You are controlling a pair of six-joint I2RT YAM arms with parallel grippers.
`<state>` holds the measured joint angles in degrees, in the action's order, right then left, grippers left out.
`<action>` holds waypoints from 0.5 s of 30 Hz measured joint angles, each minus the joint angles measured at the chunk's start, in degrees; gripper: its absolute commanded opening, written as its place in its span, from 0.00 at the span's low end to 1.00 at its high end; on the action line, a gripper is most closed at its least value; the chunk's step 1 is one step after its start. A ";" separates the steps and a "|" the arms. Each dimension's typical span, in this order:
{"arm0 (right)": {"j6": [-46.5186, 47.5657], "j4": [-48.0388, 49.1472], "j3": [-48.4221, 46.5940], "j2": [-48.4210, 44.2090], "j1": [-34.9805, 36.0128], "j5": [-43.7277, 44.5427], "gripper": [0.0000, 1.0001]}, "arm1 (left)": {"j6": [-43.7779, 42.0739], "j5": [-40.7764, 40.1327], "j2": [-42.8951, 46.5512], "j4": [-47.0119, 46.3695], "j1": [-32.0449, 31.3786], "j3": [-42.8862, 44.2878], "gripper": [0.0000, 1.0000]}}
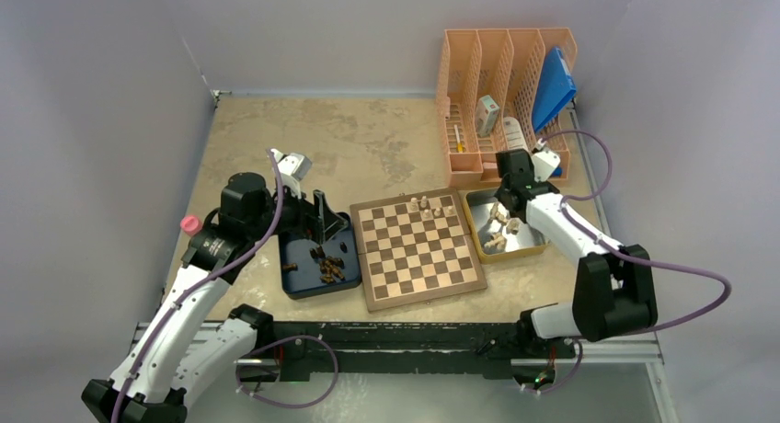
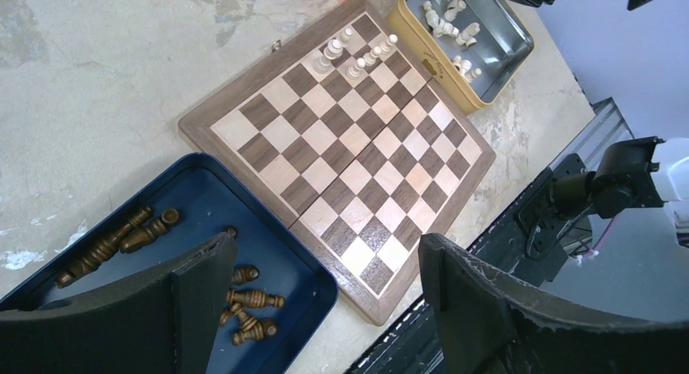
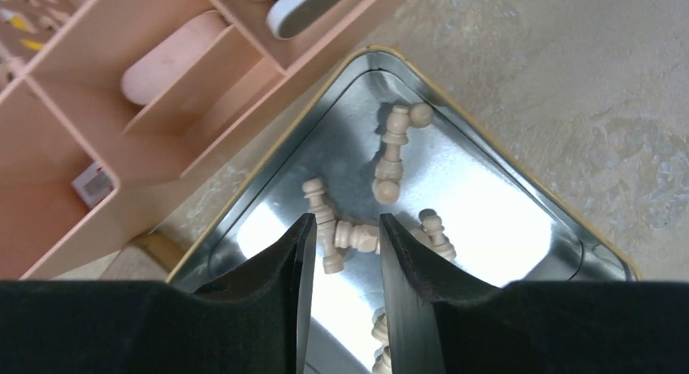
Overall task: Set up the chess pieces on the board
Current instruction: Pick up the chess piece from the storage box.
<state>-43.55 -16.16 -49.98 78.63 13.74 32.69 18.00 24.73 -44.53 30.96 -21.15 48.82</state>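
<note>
dark brown and cream checks on the board [image 1: 419, 250], brown chessmen [image 2: 110, 244] in a dark blue tray [image 2: 305, 268], pale chessmen [image 3: 388, 158] in a yellow-rimmed tray [image 3: 520, 175].

A peach file rack [image 1: 460, 64] stands at the table's [image 1: 303, 138] one o'clock, holding a blue folder [image 1: 553, 87]; a small pink object [image 1: 189, 224] sits at nine o'clock.

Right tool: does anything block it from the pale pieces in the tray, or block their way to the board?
Nothing visible does. The right tool is above the yellow tray, not yet around any pale piece. The board sits right beside the tray, with nothing between them.
</note>
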 measured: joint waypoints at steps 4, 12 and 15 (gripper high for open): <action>0.13 -0.20 0.09 2.40 -2.43 -1.73 0.42 | 0.00 0.87 0.09 -0.02 -0.02 0.00 0.83; 1.07 -4.31 0.02 6.01 -3.30 -2.47 0.49 | 0.00 1.09 1.14 -0.04 -1.57 -0.44 0.83; 1.18 -5.51 -0.04 6.29 -3.43 -2.69 0.51 | 0.00 1.09 1.44 0.02 -2.01 -0.79 0.83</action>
<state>-42.37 -21.67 -50.02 84.93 10.31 30.00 18.00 25.82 -43.09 30.98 -23.16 48.03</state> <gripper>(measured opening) 0.493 0.829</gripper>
